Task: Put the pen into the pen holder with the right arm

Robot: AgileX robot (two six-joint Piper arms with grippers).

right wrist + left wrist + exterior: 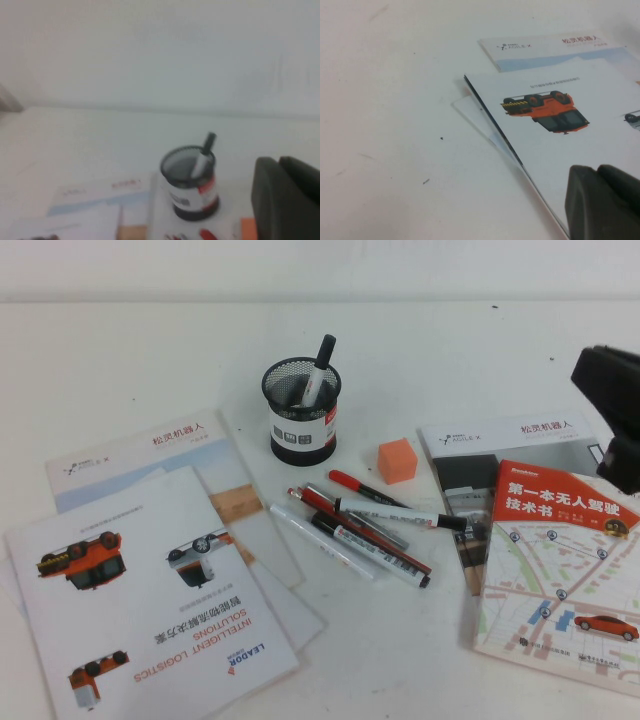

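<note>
The pen (318, 368), white-barrelled with a black cap, stands tilted inside the black mesh pen holder (301, 410) at the table's middle back. Both also show in the right wrist view, the pen (202, 156) leaning in the holder (190, 185). My right gripper (612, 405) is raised at the right edge, well to the right of the holder; in its wrist view (278, 167) the fingers are together and hold nothing. My left gripper (598, 172) shows only in the left wrist view, shut and empty, raised short of the booklets.
Several loose pens and markers (370, 535) lie in front of the holder. An orange cube (397, 460) sits to its right. Booklets (150, 600) cover the left side. A red-and-white book (560, 570) and a brochure (500, 438) lie on the right.
</note>
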